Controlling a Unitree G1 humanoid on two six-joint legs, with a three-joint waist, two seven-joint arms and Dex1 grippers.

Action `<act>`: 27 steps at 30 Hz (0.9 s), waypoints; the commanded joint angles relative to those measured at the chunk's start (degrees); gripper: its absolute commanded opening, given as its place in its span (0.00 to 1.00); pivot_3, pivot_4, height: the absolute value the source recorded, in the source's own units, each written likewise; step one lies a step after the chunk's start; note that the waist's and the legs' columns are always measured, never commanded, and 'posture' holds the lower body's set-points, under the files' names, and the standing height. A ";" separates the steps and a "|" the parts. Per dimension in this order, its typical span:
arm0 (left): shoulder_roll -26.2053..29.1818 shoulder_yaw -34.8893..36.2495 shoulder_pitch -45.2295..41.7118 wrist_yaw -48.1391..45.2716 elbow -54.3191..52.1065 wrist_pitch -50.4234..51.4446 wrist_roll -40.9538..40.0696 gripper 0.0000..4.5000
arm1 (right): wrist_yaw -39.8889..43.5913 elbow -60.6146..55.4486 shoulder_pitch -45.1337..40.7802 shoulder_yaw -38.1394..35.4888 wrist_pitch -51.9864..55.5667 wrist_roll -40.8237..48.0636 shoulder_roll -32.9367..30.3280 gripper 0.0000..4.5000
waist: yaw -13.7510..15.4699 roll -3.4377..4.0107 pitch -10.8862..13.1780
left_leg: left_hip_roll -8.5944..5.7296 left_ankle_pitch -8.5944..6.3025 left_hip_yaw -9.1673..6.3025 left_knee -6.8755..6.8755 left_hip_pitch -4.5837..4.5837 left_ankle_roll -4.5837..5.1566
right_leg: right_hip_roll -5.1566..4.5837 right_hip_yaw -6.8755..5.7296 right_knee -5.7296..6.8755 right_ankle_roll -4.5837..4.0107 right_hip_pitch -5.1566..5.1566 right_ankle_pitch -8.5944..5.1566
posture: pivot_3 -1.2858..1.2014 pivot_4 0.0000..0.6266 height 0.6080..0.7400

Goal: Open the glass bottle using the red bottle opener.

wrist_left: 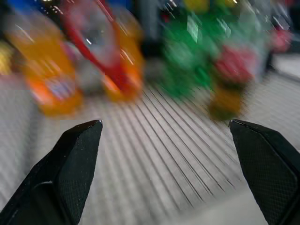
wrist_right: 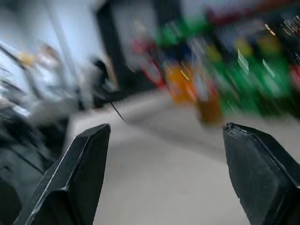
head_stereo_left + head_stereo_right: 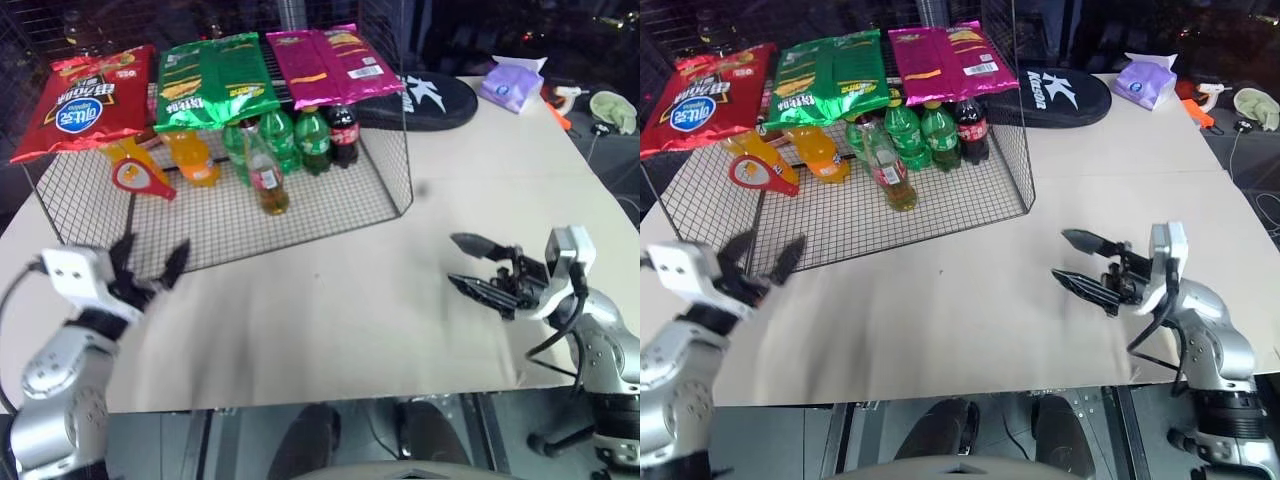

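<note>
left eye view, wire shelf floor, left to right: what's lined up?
red bottle opener → orange bottle → glass bottle → green soda bottle → dark cola bottle

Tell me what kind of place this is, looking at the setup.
Probably a lab bench staged as a mock shop shelf. A wire rack on the paper-covered table holds drinks, among them green soda bottles, with snack bags on top; cables and a tissue pack lie at the far edge.
</note>
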 commanded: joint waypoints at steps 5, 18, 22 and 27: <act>1.66 0.04 -9.64 2.63 9.21 -1.04 1.48 1.00 | -3.76 -3.17 -1.36 -0.04 1.70 1.93 2.37 0.86 | 0.23 -0.02 -0.02 | -0.15 0.00 -0.12 0.10 -0.16 0.01 | -0.02 -0.12 0.00 0.00 -0.13 0.00 | 0.52 0.24 1.00; 2.11 -5.80 -23.67 -1.65 25.34 -7.22 5.62 1.00 | -4.71 -3.41 0.14 0.60 -0.47 -0.82 4.31 0.86 | -0.27 -0.08 -0.05 | -0.28 0.05 -0.12 0.49 -0.77 -0.06 | 0.02 -0.11 0.70 0.01 -0.83 0.00 | 0.52 0.24 1.00; 2.35 -5.62 -25.08 -2.13 27.24 -8.52 5.73 1.00 | -4.70 -3.48 0.81 0.66 -1.12 -1.29 4.45 0.86 | -0.23 -0.08 -0.05 | -0.30 0.07 -0.11 0.54 -0.77 -0.07 | 0.02 -0.10 0.77 0.01 -0.83 0.00 | 0.52 0.24 1.00; 2.60 -5.62 -25.30 -2.18 28.64 -9.28 6.03 1.00 | -4.24 -2.89 1.50 0.88 -2.07 -2.15 4.71 0.86 | -0.26 -0.08 -0.05 | -0.29 0.07 -0.09 0.56 -0.77 -0.07 | 0.03 -0.06 0.81 0.01 -0.85 0.00 | 0.52 0.24 1.00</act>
